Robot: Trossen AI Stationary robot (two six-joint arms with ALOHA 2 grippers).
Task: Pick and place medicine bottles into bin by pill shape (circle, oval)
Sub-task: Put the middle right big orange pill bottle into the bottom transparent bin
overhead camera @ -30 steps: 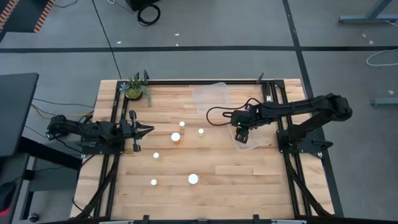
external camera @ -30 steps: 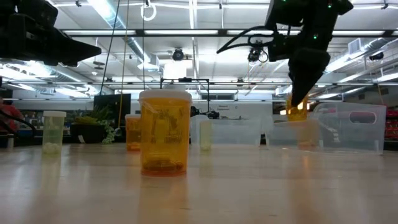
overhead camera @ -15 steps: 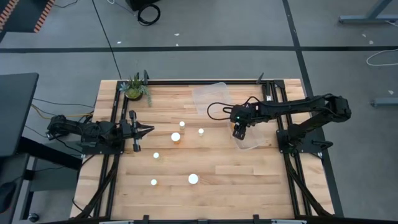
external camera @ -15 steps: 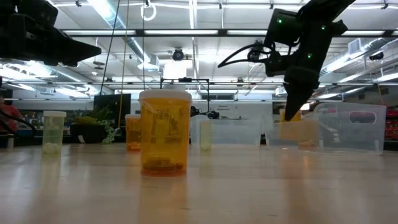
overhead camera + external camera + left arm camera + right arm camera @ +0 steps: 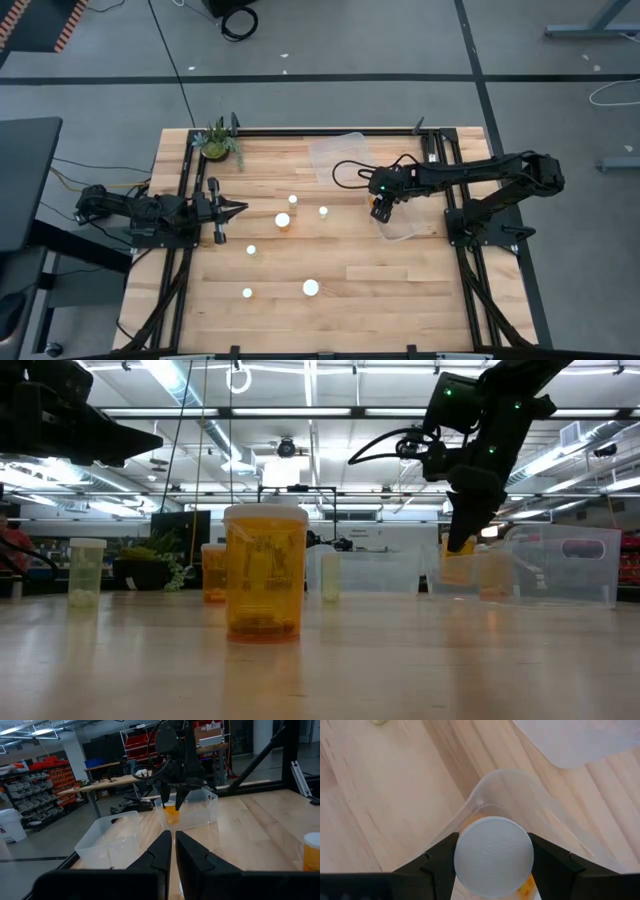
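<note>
Now | right gripper (image 5: 492,852) clamps white-capped bottle (image 5: 493,856) over bin (image 5: 403,226) | left gripper (image 5: 240,208) closed, empty

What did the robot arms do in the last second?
The right tool, shut on an amber bottle, drifted left and down at the clear bin's far left corner. The left tool stayed shut and parked; the table's loose bottles didn't move.

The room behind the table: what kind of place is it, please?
Probably a workshop or robotics lab: storage shelves with red bins, workbenches, and long ceiling lights over an open grey floor.
</note>
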